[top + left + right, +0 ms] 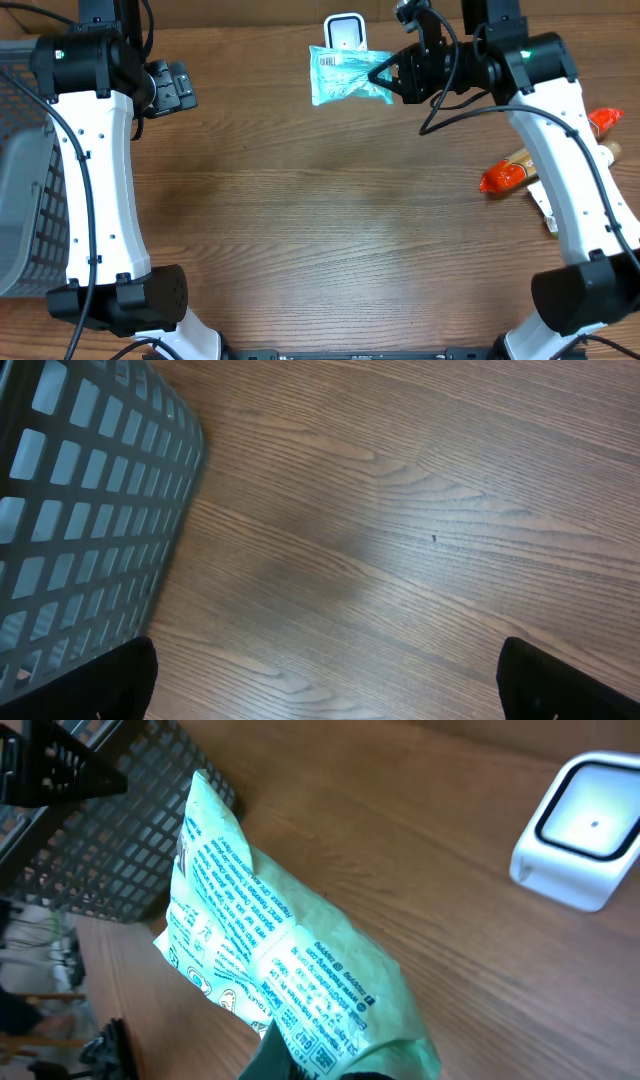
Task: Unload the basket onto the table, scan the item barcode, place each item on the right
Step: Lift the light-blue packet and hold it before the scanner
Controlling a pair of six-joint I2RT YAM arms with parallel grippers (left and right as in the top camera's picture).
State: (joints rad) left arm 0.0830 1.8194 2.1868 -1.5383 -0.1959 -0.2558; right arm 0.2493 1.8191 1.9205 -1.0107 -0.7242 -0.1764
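**Right gripper (388,75) closed on a green packet by the scanner**

Its two fingers pinch one end of the pale green printed packet (345,75), which sticks out straight ahead of the fingertips. The white barcode scanner (344,30) stands on the wooden table (320,230) just beyond the packet, to one side of the fingers. At the other arm, the left gripper (172,87) has its jaws wide apart and holds nothing. A grey mesh basket (25,190) stands near it.

A dark wood-grain table (330,230) is filling the view and catching soft, even light, while a grey lattice basket (25,210) is sitting at its left edge.
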